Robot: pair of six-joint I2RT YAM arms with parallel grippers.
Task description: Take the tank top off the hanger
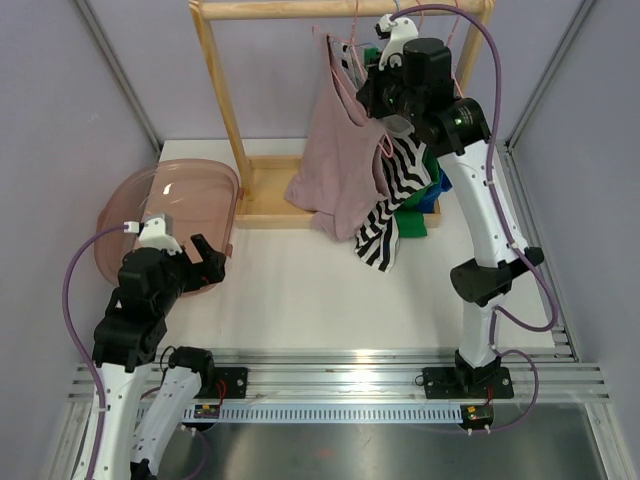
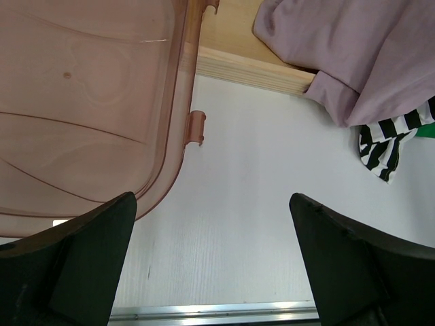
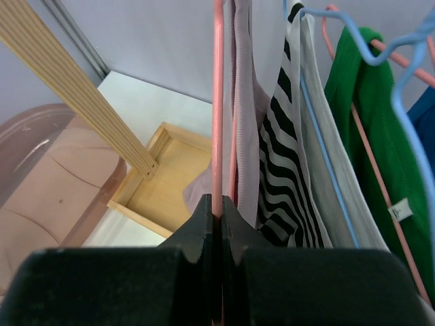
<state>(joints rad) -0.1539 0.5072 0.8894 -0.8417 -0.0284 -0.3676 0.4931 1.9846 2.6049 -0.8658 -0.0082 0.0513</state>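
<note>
The mauve tank top hangs from a pink wire hanger on the wooden rack, and its hem droops onto the rack's base. My right gripper is up beside the garment's right edge. In the right wrist view the right gripper is shut on the pink hanger, with the tank top's strap just to the right of the wire. My left gripper hovers low at the near left, and the left wrist view shows the left gripper open with nothing in it, far from the tank top.
A clear pink bin lies at the left, close to my left gripper. The wooden rack has a tray-like base. Behind the tank top hang a black-and-white striped top, a green garment and a blue hanger.
</note>
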